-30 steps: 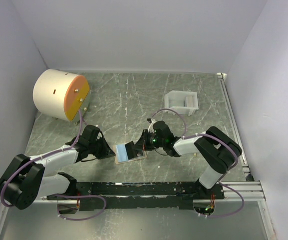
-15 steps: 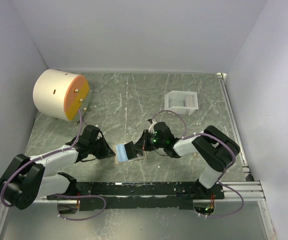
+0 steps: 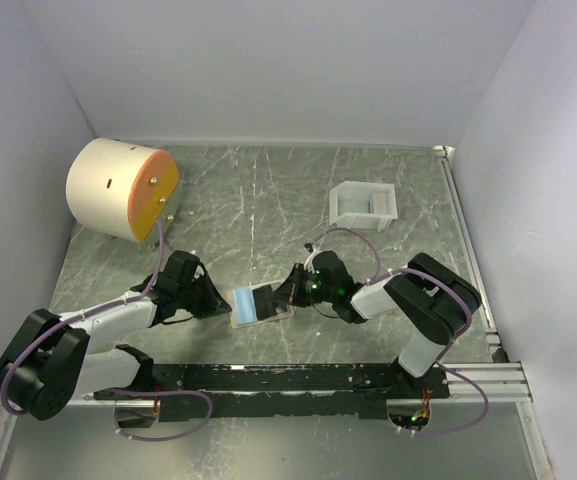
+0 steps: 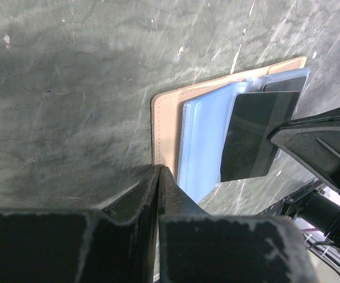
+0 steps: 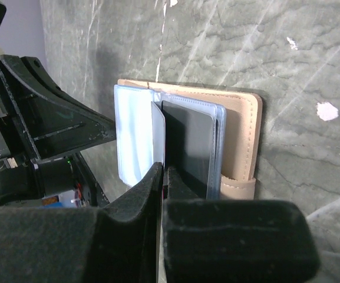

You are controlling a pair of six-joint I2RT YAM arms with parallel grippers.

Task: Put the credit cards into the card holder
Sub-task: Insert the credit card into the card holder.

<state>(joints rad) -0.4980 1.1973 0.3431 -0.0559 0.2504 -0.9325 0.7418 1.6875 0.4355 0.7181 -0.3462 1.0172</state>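
From above, the open wallet lies low in the middle of the table, with the left gripper at its left edge and the right gripper at its right. In the left wrist view, the left gripper is closed to a thin slit at the wallet's tan border, lower centre, though I cannot tell if it grips it; a dark card tilts over the blue pockets. In the right wrist view, the right gripper is clamped on that card, seen nearly edge-on at centre, just left of a second card inside a pocket

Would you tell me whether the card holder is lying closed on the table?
No, the card holder lies open, its pale blue pockets facing up.
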